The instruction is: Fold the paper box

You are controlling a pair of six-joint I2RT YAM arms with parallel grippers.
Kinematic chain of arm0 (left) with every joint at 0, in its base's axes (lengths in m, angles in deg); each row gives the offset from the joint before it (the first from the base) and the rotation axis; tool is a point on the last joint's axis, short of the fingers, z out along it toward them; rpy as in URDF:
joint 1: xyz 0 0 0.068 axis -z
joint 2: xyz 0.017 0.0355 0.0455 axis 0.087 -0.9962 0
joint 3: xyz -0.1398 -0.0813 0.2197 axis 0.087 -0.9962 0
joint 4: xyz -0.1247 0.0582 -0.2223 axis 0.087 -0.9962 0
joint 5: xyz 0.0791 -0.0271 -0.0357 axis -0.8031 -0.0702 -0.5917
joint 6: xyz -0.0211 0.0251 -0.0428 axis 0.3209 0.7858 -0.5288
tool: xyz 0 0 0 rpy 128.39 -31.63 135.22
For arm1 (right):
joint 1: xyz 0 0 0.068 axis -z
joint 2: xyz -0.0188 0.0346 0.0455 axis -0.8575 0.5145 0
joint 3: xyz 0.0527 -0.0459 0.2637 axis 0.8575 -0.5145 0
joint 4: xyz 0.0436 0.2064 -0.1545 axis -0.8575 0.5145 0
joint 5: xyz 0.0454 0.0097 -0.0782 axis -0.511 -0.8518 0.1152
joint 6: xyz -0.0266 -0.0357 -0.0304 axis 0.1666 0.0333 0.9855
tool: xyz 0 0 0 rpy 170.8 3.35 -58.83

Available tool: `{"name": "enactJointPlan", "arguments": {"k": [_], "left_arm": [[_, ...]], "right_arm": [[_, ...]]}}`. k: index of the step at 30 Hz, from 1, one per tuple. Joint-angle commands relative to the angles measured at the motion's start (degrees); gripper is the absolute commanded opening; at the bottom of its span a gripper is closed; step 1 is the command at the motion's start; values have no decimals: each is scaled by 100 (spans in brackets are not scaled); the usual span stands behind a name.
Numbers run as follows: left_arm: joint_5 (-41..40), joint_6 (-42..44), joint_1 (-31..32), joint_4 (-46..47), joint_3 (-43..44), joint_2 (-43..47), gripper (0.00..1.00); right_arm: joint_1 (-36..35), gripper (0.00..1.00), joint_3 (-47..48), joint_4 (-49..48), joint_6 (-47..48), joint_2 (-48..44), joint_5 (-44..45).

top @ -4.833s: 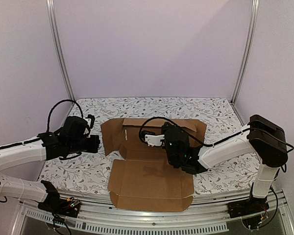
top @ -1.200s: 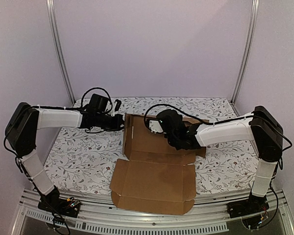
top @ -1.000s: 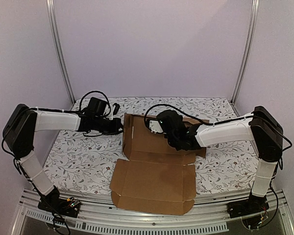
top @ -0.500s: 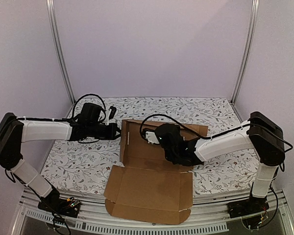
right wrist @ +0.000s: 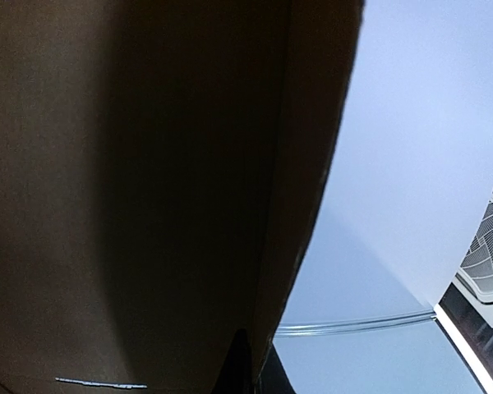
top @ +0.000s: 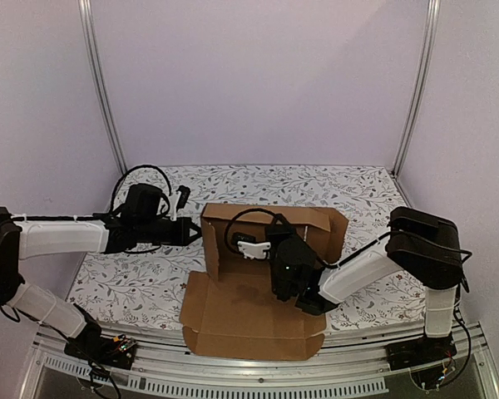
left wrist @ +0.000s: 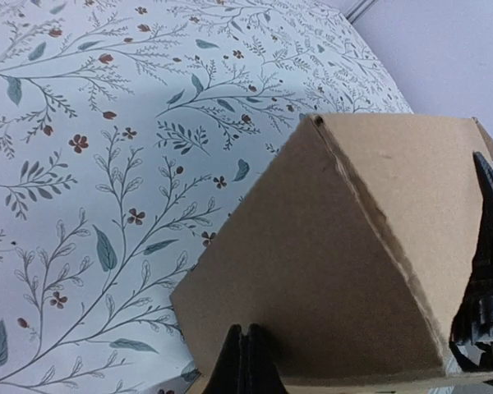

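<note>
Top external: steadies newly raised left wall of box [top: 249, 320] from outside with left gripper [top: 198, 230], works inside with right gripper [right wrist: 248, 368], both pressed together, moving folding along.

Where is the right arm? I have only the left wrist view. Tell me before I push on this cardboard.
Observer: The right fingers are inside the box, on the other side of the wall that your left fingers meet.
Operator: Give me their state.
Observer: Shut, close against dark cardboard.
Operator: Report the front panel.
Observer: It lies flat on the table, reaching the near edge.
</note>
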Motion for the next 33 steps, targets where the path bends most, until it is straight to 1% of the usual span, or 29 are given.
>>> {"name": "enactJointPlan", "arguments": {"k": [1, 7, 15, 19, 24, 27, 30, 33], "left_arm": [[-193, 38, 254, 85, -228, 286, 0], [-530, 4, 442, 81, -520, 575, 0], [-664, 107, 675, 486, -782, 614, 8], [-784, 265, 770, 530, -772, 611, 13], [-938, 404, 811, 521, -757, 586, 17], [-1082, 492, 813, 565, -742, 521, 22], [-1149, 576, 811, 660, -710, 411, 31], [-1121, 610, 817, 811, -663, 263, 38]], "right_arm": [[-164, 0, -92, -1420, 1128, 452, 218], [-196, 0, -116, -1416, 1090, 547, 347], [-198, 0, -162, -1417, 1010, 604, 430], [-202, 0, -187, -1416, 969, 630, 453], [-205, 0, -207, -1416, 911, 657, 490], [-210, 0, -214, -1416, 892, 661, 501], [-218, 0, -216, -1416, 879, 654, 514], [-231, 0, -229, -1416, 855, 661, 518]]}}
